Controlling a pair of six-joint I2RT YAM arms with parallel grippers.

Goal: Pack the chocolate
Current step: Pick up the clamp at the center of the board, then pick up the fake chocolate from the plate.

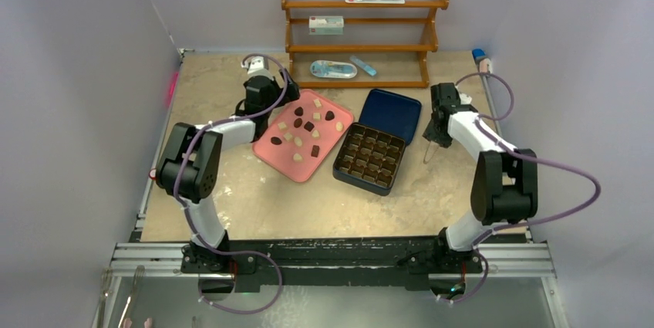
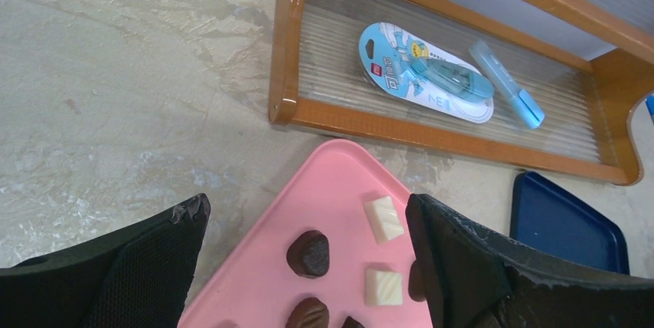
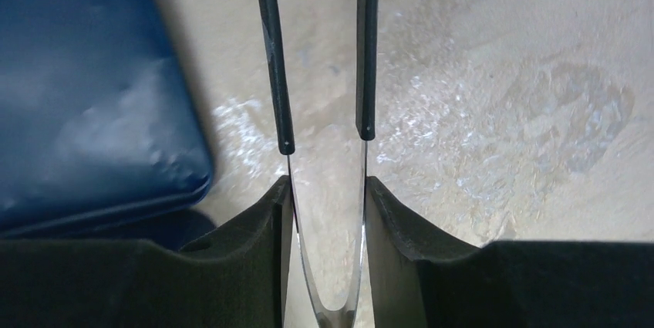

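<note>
Several small dark and cream-white chocolates (image 1: 307, 126) lie scattered on the pink tray (image 1: 266, 150). The dark gridded box (image 1: 370, 158) stands open to the tray's right, and its cells look empty. My left gripper (image 1: 268, 104) hangs open and empty over the tray's far corner. In the left wrist view, a dark chocolate (image 2: 309, 254) and two white squares (image 2: 383, 218) lie between the open fingers of the left gripper (image 2: 307, 204). My right gripper (image 1: 436, 132) is right of the box and shut on metal tongs (image 3: 275, 73), tips over bare table.
The box's blue lid (image 1: 391, 114) lies open behind it and shows in the right wrist view (image 3: 85, 96). A wooden shelf (image 1: 362, 81) stands at the back with a blue packet (image 2: 424, 73) and small items. Grey walls close in on both sides.
</note>
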